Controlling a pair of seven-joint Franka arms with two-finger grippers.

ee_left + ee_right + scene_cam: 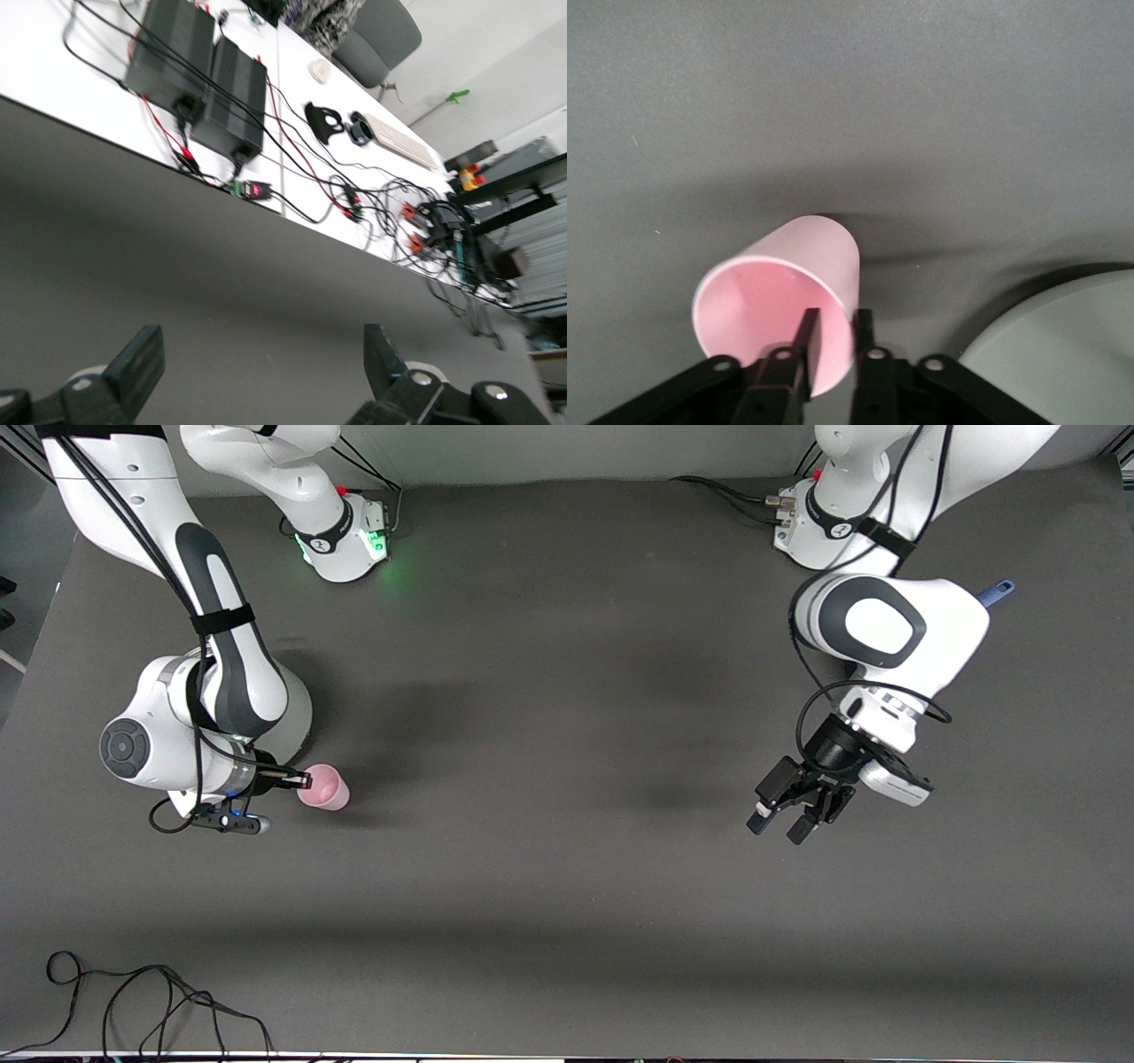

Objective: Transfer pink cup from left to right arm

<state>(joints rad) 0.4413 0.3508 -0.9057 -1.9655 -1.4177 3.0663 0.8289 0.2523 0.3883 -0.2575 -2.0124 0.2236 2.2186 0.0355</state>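
Observation:
The pink cup (326,788) is at the right arm's end of the table, low on the dark mat, its mouth facing up. In the right wrist view the cup (788,283) shows its open mouth. The right gripper (833,314) straddles the rim, one slim finger inside the cup and one outside, with a small gap around the wall. The left gripper (780,825) hangs over the bare mat at the left arm's end, well away from the cup. Its claw fingers stand wide apart with nothing between them (261,347).
A loose black cable (133,996) lies near the table's front corner at the right arm's end. A blue handle (999,591) pokes out beside the left arm's elbow. In the left wrist view a white bench (80,88) with black boxes (199,75) and wires adjoins the mat's edge.

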